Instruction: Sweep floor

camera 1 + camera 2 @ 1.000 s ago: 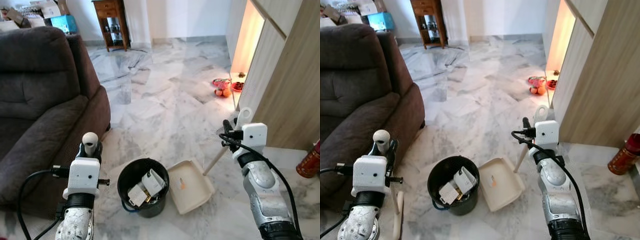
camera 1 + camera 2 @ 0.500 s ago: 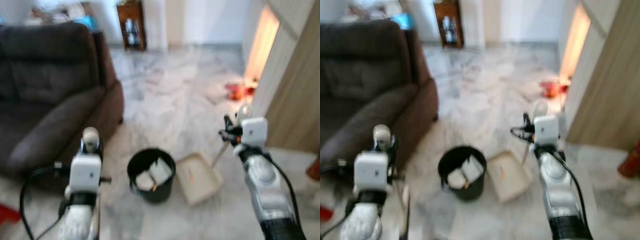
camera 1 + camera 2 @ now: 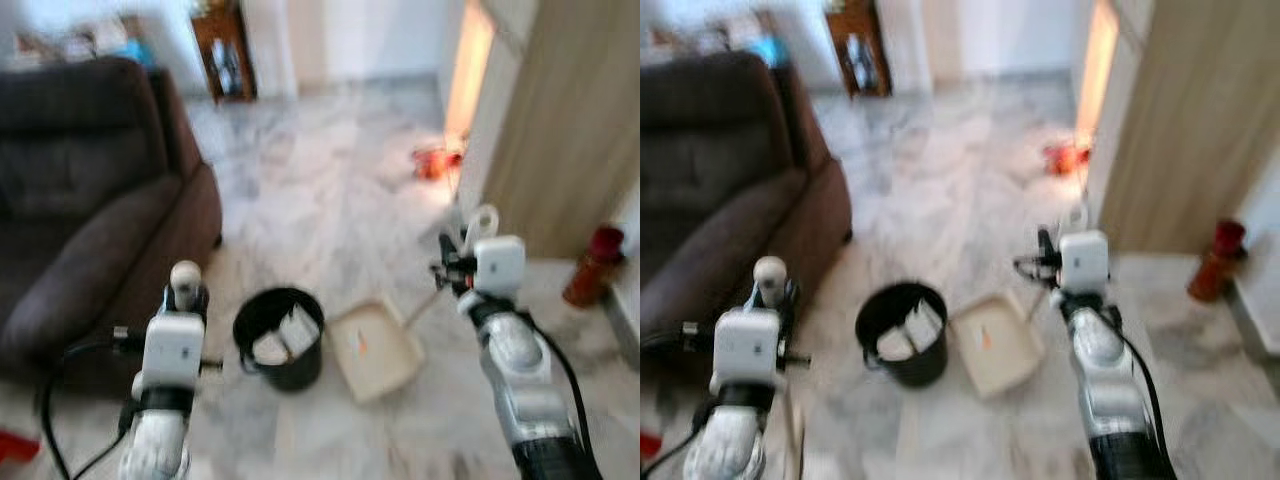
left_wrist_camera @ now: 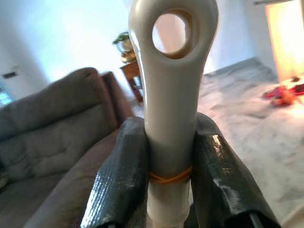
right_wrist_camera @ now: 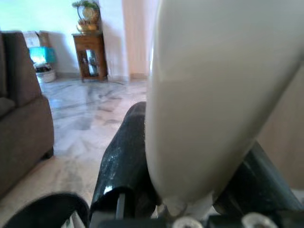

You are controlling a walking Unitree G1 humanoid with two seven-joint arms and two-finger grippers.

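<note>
Open marble floor [image 3: 330, 190] stretches ahead, edged by a plush brown sofa [image 3: 80, 200]. A round black bin [image 3: 278, 336] touches the cream dustpan [image 3: 378, 348]. Left gripper [image 4: 166, 185] clamps the broom handle [image 4: 171, 95]; right gripper [image 5: 190, 185] clamps the dustpan handle [image 5: 209, 95].

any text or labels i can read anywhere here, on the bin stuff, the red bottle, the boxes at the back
No text can be read in these pictures.
Cartons in the black bin: any print is too blurred to read.
Red bottle by the wooden panel: too blurred to tell if it bears a label.
Boxes behind the sofa: blurred, nothing legible.
Dustpan: an orange mark, not readable as text.
Handles in the left gripper and right gripper: no lettering seen.
</note>
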